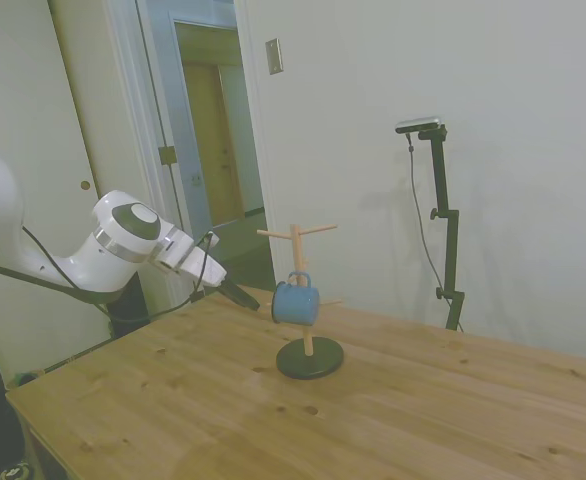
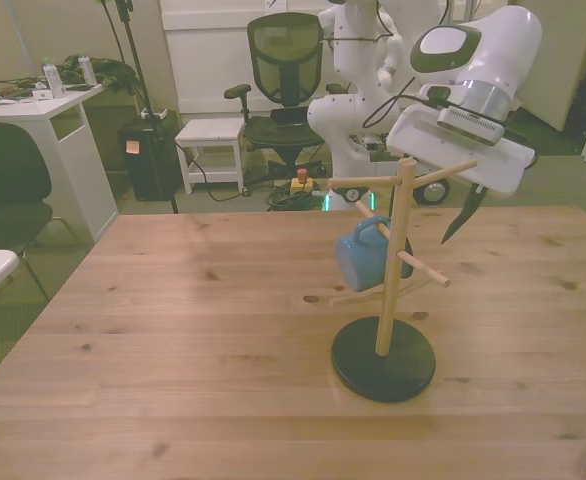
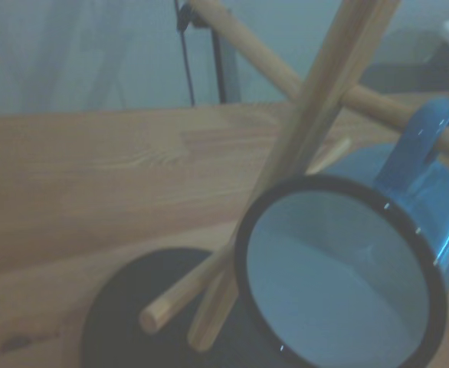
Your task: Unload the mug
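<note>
The pincer (image 1: pixel 241 295) hovers beside the mug (image 1: pixel 295 301); it is open, and it holds nothing. In the front view, the mug (image 2: pixel 365 258) hangs by its handle on the peg stand (image 2: pixel 385 300). Up close, its open mouth (image 3: pixel 339 280) faces the camera.

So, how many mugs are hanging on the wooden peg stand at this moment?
1. The mug hangs by its handle from a peg partway up the wooden peg stand, on the front view's left side of the post. No other mug shows on the other pegs.
</note>
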